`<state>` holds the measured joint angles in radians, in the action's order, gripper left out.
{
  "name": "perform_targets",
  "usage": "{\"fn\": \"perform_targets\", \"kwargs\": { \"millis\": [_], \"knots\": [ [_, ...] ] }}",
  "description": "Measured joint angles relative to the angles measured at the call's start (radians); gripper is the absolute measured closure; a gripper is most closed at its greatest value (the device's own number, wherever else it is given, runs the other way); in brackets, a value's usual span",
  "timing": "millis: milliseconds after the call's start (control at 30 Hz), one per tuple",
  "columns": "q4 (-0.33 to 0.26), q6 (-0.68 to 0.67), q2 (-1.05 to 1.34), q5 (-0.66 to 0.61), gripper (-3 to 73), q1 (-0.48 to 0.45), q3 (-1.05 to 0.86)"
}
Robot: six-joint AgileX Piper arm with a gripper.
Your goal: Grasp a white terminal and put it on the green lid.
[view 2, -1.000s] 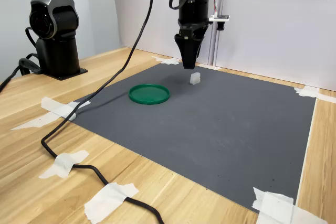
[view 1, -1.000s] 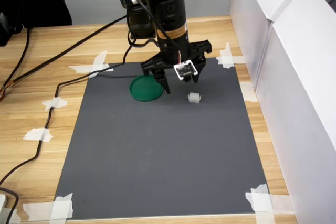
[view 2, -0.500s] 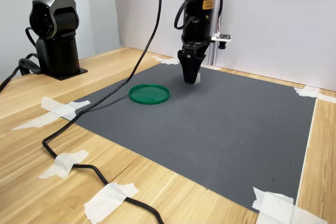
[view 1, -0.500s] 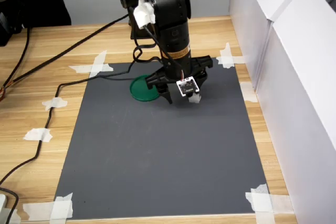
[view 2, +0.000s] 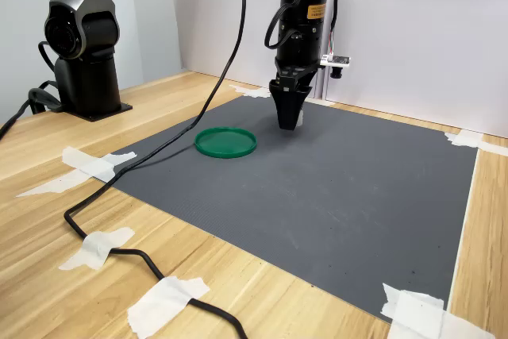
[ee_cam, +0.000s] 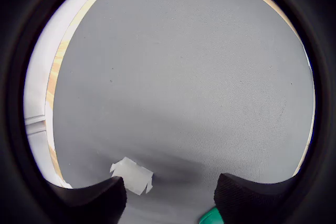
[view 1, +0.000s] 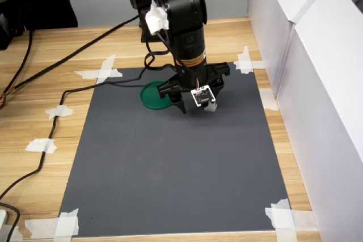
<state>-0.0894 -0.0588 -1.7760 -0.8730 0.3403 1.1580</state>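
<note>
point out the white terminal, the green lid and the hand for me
white terminal (ee_cam: 131,175), wrist view, its top face
green lid (view 2: 225,142), second exterior view, middle of the disc
hand (view 2: 287,125), second exterior view, between its fingertips

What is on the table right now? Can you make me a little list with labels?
mat: dark grey sheet taped onto the wooden table
lid: flat round green plastic disc, nothing on it
block: tiny whitish plastic terminal resting on the mat, beside one finger
hand: black robot hand lowered to the mat, open, holding nothing
</note>
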Motion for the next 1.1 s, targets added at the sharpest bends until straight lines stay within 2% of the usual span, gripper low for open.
{"fn": "perform_targets", "kwargs": {
  "millis": [700,967,1100],
  "knots": [
    [0.000,0.001,0.113,-0.052,-1.4,0.002,0.001],
    [0.006,0.040,0.121,-0.052,-1.4,0.081,0.001],
    [0.006,0.052,0.121,-0.051,-1.4,0.091,0.001]
  ]
}}
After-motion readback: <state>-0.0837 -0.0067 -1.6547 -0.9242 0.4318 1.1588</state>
